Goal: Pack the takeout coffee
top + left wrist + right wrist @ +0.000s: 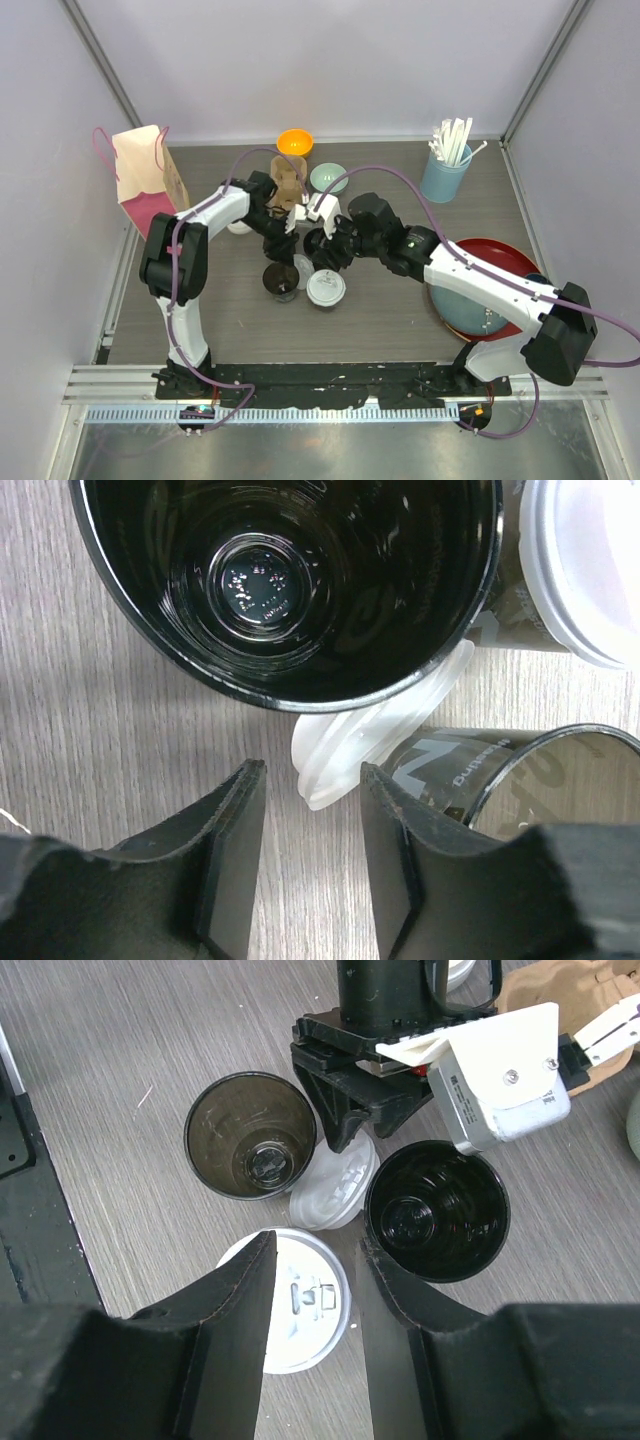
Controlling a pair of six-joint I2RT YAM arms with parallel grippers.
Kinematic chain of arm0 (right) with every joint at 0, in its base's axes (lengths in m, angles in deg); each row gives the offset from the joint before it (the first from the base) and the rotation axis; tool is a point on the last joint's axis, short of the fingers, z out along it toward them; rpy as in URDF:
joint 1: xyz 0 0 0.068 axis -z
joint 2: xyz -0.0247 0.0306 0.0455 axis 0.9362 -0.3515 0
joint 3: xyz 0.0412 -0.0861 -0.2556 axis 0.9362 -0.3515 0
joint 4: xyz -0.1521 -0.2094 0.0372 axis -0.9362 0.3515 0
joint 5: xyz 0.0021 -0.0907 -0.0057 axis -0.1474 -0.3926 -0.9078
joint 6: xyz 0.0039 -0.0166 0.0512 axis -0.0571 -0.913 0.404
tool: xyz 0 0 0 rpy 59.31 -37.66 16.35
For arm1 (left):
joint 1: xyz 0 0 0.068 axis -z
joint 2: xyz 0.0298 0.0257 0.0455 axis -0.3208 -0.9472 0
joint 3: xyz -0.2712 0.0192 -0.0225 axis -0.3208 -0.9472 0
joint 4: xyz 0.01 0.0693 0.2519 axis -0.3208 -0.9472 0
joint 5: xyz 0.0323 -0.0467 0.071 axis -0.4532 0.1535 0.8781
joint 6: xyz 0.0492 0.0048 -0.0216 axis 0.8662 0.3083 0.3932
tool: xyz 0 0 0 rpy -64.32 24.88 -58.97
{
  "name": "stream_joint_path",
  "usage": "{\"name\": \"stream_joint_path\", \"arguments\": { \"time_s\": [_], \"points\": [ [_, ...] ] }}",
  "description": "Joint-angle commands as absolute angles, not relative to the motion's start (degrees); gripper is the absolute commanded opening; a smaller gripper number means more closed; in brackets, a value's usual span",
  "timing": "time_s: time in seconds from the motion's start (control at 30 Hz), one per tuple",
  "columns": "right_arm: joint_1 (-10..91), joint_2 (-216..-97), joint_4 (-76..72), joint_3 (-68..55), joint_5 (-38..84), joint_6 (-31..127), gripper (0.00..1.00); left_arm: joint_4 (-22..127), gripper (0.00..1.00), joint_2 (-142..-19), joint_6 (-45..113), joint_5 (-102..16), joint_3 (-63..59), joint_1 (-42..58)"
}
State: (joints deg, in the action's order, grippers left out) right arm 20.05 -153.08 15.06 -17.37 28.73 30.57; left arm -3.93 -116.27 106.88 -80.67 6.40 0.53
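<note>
**Three cups and two lids between two open grippers**

There are three small black cups in the middle of the table [400,310]. Two have no lid: the near open cup [250,1135], which looks a bit brown and see-through, and the far open cup [436,1210], which is shiny black. The third is the lidded cup [290,1298], with a round white lid on top. That makes two white lids, as there is also one loose lid [335,1182]. It stands tilted on its edge between the two open cups and touches both.

There are two grippers. The left gripper [310,820] has its fingers apart and holds nothing. The edge of the loose lid sits right by the gap between its tips. The far open cup is just past it and the near open cup is beside one finger.

The right gripper [315,1260] also has its fingers apart. The lidded cup shows in the gap between them. I cannot tell if they touch it.

Around the cups:
- Far left: one pink paper bag [145,175].
- Far side: one orange bowl [294,142], one pale green bowl [326,178] and one brown cup carrier [287,180].
- Far right: one light-blue tumbler [443,178] full of white straws [452,140].
- Right: one red plate [500,255].
</note>
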Motion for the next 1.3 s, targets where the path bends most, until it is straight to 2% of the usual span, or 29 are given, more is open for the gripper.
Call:
{"name": "stream_joint_path", "arguments": {
  "time_s": [0.0,0.1,0.17,0.27,0.3,0.33,0.47,0.77,0.93,1.03,1.23,1.27],
  "points": [
    [20.20,-150.47,13.10,-17.66,29.75,29.71,0.43,-1.65,0.43,-116.25,104.31,-78.87,8.02,1.68],
    [20.29,-150.20,13.10,-18.01,29.75,29.71,0.43,-2.10,0.39,-116.69,104.31,-78.60,8.81,2.12],
    [20.29,-150.11,13.19,-18.09,29.58,29.62,0.43,-2.27,0.31,-116.61,104.23,-78.69,8.64,2.21],
    [20.20,-149.76,13.37,-18.10,29.66,29.80,0.43,-2.27,0.11,-116.08,104.05,-78.08,8.38,2.12],
    [20.20,-149.68,13.45,-18.10,29.66,29.89,0.43,-2.45,0.02,-115.47,104.05,-77.12,8.38,2.21],
    [20.20,-149.50,13.54,-18.10,29.66,29.89,0.43,-2.71,0.00,-115.03,103.96,-76.76,8.20,2.21],
    [20.20,-148.97,13.72,-18.10,29.40,29.97,0.43,-1.32,0.00,-110.73,103.79,-73.34,6.10,1.94],
    [20.20,-148.88,13.37,-17.74,29.58,31.20,0.43,10.81,0.00,-101.15,90.97,-67.97,2.40,1.50],
    [21.34,-147.48,13.19,-16.61,30.96,34.89,0.44,12.49,0.00,-93.51,91.39,-67.44,0.21,1.07],
    [24.32,-146.52,10.66,-16.25,37.02,39.28,0.47,10.31,0.00,-87.70,92.53,-69.89,-0.59,1.06],
    [25.12,-146.24,8.62,-14.24,39.76,44.99,0.54,-0.75,0.00,-79.17,94.64,-77.45,4.32,0.98],
    [25.12,-146.77,8.53,-13.71,41.95,46.05,0.61,-6.00,0.00,-78.55,95.78,-78.15,5.81,1.06]
  ]
}}
